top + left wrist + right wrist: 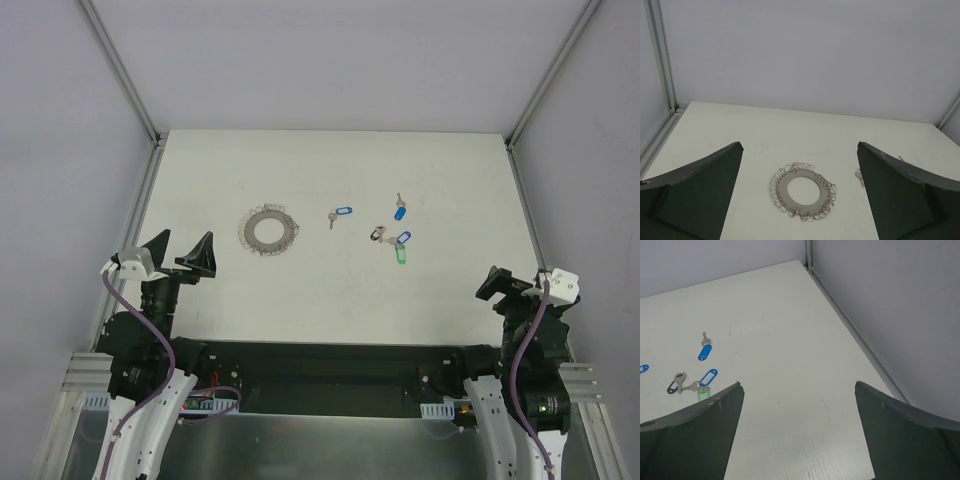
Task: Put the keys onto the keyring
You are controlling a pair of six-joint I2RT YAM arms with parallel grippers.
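Left gripper agape, keyring ahead (lying flat); right wrist: keys.

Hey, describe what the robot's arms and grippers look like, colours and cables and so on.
Both arms have black joints above white lower links: left arm, right arm. A pale purple cable loops along each. The left gripper and right gripper have dark, wedge-shaped fingers, and a white camera block sits at each wrist.

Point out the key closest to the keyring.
The lone blue-tagged key, just right of the keyring; the other keys lie farther right.
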